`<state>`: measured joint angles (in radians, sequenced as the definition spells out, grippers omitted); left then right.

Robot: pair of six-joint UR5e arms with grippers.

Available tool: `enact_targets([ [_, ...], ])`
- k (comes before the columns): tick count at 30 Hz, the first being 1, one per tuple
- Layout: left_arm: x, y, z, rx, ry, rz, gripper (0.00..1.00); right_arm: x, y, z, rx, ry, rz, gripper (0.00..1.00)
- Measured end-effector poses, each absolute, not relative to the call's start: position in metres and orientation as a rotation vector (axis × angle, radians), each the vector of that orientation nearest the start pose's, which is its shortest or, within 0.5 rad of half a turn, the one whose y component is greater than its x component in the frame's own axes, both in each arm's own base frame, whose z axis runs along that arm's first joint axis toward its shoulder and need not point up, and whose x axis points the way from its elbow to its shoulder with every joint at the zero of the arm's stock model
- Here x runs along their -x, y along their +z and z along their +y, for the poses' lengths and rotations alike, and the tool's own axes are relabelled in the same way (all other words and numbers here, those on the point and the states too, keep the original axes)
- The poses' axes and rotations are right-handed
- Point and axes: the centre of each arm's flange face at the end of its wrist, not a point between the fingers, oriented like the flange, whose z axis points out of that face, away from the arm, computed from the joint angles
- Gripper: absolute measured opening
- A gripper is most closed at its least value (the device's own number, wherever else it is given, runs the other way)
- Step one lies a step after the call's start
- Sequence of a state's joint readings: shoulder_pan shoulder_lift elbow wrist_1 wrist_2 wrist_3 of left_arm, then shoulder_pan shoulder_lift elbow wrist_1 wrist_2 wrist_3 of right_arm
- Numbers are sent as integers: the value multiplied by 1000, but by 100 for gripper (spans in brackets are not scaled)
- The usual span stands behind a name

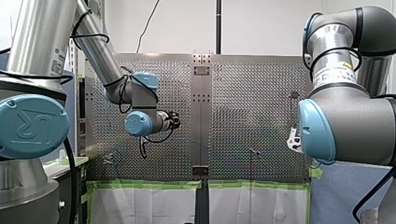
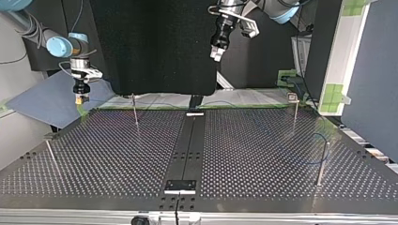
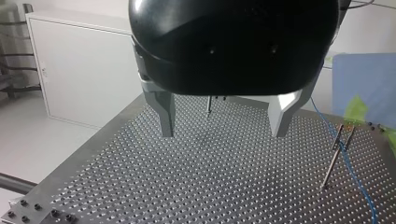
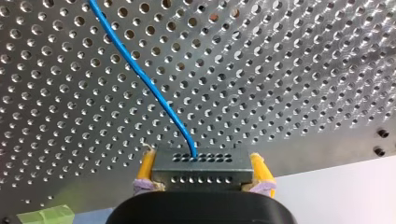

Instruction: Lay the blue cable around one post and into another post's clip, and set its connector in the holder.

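At the top view's left, my right arm enters from the upper edge and bends so that its wrist points straight down near the far left corner of the perforated surface [image 2: 263, 154]. My right end effector [image 2: 80, 97] hangs there, above the surface and close to its edge. The right wrist view shows its yellow pads [image 4: 147, 163] closed on the two sides of a grey, hole-dotted connector [image 4: 201, 170]. The blue cable [image 4: 140, 74] leaves the connector's upper face and runs away across the holes.

Next come two thin uprights, the near-left post [image 2: 51, 157] by the surface's left edge and the far-left post [image 2: 135, 110] further back. Bare plate lies between them, with open room on that half. A dark centre strip [image 2: 187, 140] runs from the far edge to the near one, with a small bracket [image 2: 179, 186] at its near end.

Right of the middle, my left arm drops in from the top edge. My left end effector [image 2: 217, 52] is held high over the far edge, well clear of every post and pointing down with a slight tilt. In the left wrist view its metal fingers [image 3: 163, 114] stand wide apart with nothing between them.

On the right half stand the far-right post [image 2: 294, 112] and the near-right post [image 2: 323, 161], the second close to the surface's right edge. A faint arc of the cable lies on the plate beside it. In the left wrist view the cable crosses the top of a forked post [image 3: 332, 161]; I cannot tell whether it sits in the fork.
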<state>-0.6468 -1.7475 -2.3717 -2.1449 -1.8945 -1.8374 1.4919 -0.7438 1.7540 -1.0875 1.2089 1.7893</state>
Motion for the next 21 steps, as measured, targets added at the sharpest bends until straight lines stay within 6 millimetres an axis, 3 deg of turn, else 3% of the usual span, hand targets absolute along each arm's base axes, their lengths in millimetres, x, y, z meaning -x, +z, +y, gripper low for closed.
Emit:
enact_targets([
  [21,-250,157,-315,-41,-465,1581,100,-120,106,-634,-1257,1603,-1201,0],
])
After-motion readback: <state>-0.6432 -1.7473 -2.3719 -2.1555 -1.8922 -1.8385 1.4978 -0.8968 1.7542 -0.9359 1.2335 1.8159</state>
